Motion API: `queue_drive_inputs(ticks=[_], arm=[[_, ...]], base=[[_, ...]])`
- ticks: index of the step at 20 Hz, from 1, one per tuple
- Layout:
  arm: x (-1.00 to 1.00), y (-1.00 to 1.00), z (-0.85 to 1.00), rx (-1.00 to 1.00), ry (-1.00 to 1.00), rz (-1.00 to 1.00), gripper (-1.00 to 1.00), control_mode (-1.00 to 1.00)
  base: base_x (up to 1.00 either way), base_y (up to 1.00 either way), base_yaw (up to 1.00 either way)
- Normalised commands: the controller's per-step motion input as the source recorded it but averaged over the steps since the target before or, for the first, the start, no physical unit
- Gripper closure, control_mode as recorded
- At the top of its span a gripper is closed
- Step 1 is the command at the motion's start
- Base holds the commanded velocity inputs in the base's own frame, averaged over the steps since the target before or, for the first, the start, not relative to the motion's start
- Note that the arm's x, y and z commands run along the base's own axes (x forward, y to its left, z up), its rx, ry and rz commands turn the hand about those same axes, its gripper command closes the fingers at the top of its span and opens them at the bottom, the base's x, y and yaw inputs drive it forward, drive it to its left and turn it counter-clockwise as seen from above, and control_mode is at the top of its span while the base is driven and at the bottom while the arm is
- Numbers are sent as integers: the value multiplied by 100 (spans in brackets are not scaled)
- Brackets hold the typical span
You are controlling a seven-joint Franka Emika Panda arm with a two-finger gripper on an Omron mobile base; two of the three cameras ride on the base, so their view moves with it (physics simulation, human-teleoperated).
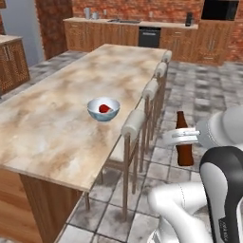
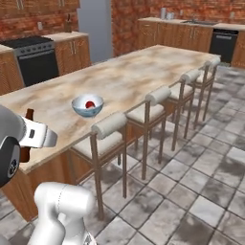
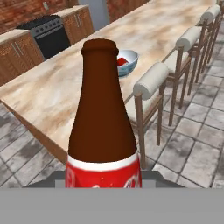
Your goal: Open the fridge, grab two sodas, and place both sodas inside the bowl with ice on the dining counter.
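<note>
One brown cola bottle point(image 1: 184, 142) held upright in the fingers point(image 1: 182, 137), squeezed tight around its middle. Off the tabletop, out past the long stool-side edge, up in the air over the grey tile floor point(image 1: 209, 95). Seen up close in the hand view point(image 3: 103, 127): dark brown neck, red label with a white band low down. Peeks out just behind the white arm in the right base view point(image 2: 27, 139), beside the near corner of the tabletop.

One small bowl with ice point(image 1: 103, 108) sits on the dining counter point(image 1: 57, 109), pale blue outside, white inside. Stands near the long edge by the stools, closer to the near end than the far end. Holds something red, the red can point(image 1: 103, 108), lying among whitish bits. Same bowl in the right base view point(image 2: 87, 105) and, partly hidden behind the bottle neck, in the hand view point(image 3: 127, 61).

Four stools point(image 2: 109, 129) with white roll backs lined up along that long edge. Bottle and bowl well apart, with the nearest stool between them.

Dark stove point(image 2: 33, 57) at the brick wall beyond the far long edge.
</note>
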Motion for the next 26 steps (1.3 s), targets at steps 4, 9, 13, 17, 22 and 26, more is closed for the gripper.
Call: queue_drive_inputs(ticks=[4, 9, 13, 17, 22, 26], arm=[[0, 0, 0, 0, 0, 0, 100, 100], [0, 0, 0, 0, 0, 0, 100, 100], [0, 0, 0, 0, 0, 0, 100, 100], [0, 0, 0, 0, 0, 0, 100, 100], [0, 0, 0, 0, 0, 0, 100, 100], [0, 0, 0, 0, 0, 0, 100, 100]], base=[[42, -60, 38], [41, -56, 42], [24, -59, 41], [25, -55, 43], [26, -52, 45], [24, -54, 45]])
